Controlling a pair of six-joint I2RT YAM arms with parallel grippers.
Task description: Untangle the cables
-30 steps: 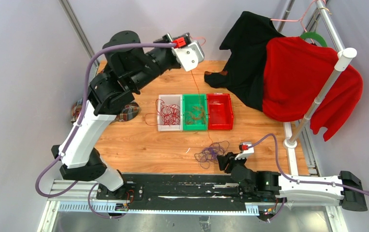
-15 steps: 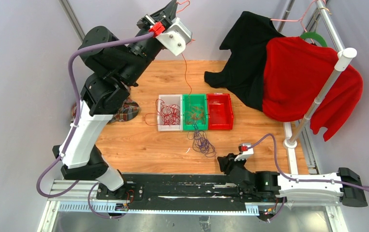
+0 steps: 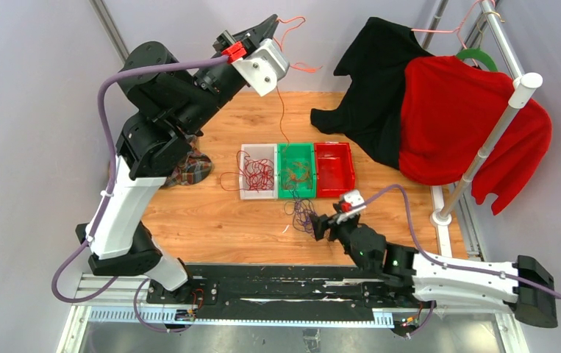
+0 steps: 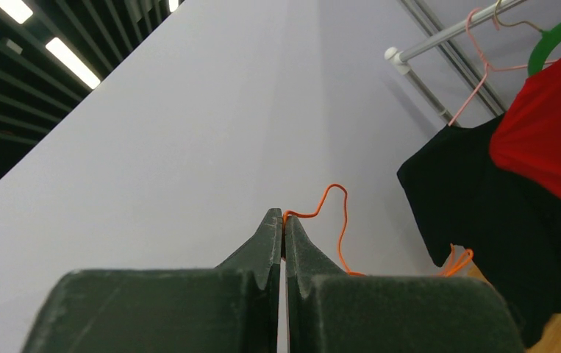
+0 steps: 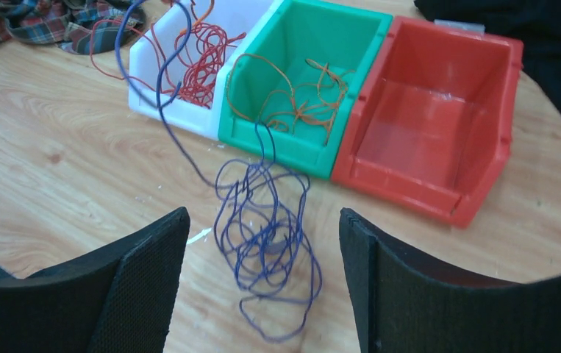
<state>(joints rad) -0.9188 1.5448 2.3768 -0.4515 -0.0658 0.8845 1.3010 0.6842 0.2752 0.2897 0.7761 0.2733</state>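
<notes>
Resting in white bin [image 5: 189, 121]: red cables [image 5: 204, 62].

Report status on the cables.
Left gripper shut on orange cable, raised high. Right gripper open over purple cable heap. One purple strand runs up past white bin.

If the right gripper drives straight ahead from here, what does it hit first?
Most likely the purple cable tangle on the table, centred ahead of the open right gripper; the green bin sits beyond it.
</notes>
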